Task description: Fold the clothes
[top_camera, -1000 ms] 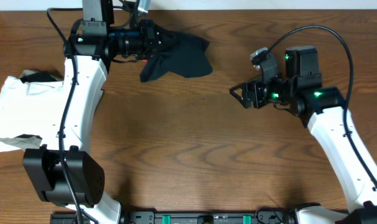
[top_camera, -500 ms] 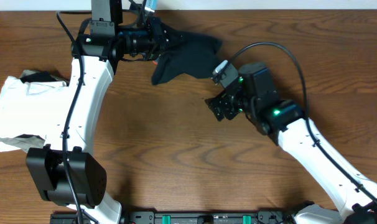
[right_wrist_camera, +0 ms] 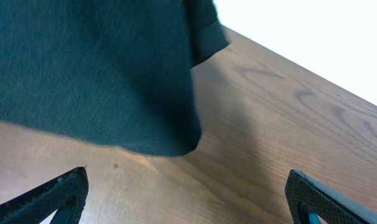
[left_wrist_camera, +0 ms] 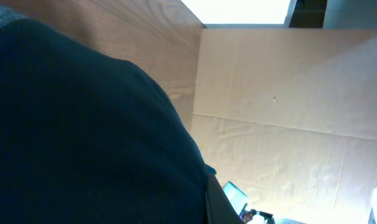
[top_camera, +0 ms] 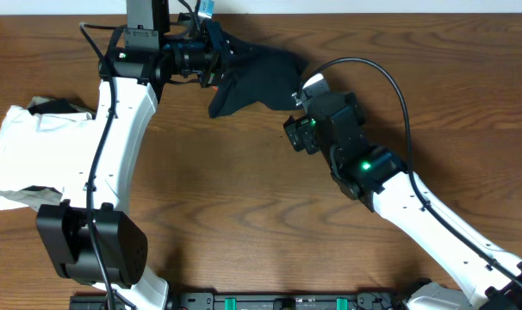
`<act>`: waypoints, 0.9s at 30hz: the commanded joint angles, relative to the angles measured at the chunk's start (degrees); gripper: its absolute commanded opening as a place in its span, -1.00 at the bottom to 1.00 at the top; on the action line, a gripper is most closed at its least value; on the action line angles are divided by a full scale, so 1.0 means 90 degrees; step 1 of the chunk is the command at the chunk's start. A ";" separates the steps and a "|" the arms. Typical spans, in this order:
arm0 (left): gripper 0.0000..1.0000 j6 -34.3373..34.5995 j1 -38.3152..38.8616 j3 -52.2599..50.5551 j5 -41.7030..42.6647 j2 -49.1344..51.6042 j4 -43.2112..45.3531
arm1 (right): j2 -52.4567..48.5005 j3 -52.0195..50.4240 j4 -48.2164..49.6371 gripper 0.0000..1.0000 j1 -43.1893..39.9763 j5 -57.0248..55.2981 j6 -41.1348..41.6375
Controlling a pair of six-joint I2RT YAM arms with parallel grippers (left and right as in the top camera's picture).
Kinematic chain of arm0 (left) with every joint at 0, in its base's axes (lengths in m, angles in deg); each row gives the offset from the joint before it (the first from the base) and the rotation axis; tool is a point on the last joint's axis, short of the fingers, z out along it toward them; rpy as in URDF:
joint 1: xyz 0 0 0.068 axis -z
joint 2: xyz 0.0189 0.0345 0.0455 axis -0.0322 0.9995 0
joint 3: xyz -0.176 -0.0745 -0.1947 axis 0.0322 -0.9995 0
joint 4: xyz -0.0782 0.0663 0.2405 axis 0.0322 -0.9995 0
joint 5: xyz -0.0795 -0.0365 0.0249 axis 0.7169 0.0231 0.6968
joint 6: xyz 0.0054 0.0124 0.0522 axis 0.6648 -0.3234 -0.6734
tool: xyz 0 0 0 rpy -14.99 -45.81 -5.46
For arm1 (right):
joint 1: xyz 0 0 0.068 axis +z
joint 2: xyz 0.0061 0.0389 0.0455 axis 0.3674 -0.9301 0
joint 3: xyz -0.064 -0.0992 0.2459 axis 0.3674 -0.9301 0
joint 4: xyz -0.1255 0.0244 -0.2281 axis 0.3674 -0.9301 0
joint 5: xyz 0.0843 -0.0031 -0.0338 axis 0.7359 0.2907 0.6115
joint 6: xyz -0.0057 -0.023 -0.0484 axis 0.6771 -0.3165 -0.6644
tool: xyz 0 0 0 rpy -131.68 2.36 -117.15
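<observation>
The brown wood-grain table (top_camera: pixel 244 215) is filling the overhead view, a pale strip is showing past its far edge at 12 o'clock, and the left wrist camera is looking over the edge at a tan sheet of creased cardboard (left_wrist_camera: pixel 282 124) under a bright opening. A white folded garment (top_camera: pixel 33 151) is sitting at the table's 9 o'clock, well apart from the work. The black knit leggings (top_camera: pixel 259 76) are hanging bunched in the air at about 12 o'clock, near the far edge, with no flat layout or fold showing yet. The left gripper (top_camera: pixel 216 58) is sitting at the garment's 9 o'clock and appears to be pinched on the cloth's edge; its fingers are buried under dark fabric in its own camera, so this is a judgement from how the cloth is fanning out from it. The right gripper (top_camera: pixel 294 131) is hovering just beside the garment's 5 o'clock corner, its two fingers spread wide and holding nothing, with the cloth's rounded lower edge straight ahead of them. The step in hand looks like spreading the garment out before folding; next, the right fingers are needing to close on that near edge so both arms can pull the fabric flat.
</observation>
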State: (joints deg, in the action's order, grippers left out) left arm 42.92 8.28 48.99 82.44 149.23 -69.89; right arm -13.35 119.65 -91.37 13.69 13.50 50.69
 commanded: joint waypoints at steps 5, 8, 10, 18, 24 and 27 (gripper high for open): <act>-0.88 0.0401 -0.0007 0.0068 -0.0311 -0.0253 0.0202 | 0.0177 -0.0010 0.0114 0.98 0.0435 -0.0121 0.0197; -0.88 0.0554 0.0029 0.0068 -0.0308 -0.0253 0.0301 | 0.0175 -0.0010 0.0187 0.99 0.0607 -0.0007 0.0131; -0.90 0.0600 0.0046 0.0068 -0.0311 -0.0253 0.0340 | 0.0175 -0.0010 0.0240 0.98 0.0682 -0.0036 0.0134; -0.88 0.0814 0.0136 0.0068 -0.0253 -0.0253 0.0338 | 0.0175 -0.0010 0.0641 0.98 0.0712 -0.0403 0.0126; -0.88 0.0954 0.0316 0.0068 -0.0141 -0.0253 0.0340 | 0.0005 -0.0010 0.0911 0.99 0.0702 -0.0420 0.0066; -0.88 0.1008 0.0374 0.0068 -0.0134 -0.0253 0.0338 | -0.0136 -0.0010 0.0993 0.98 0.0685 -0.0590 0.0068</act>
State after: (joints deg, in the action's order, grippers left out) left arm 50.96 11.10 48.99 79.40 149.23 -67.31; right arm -13.18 119.65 -82.86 19.68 10.72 51.30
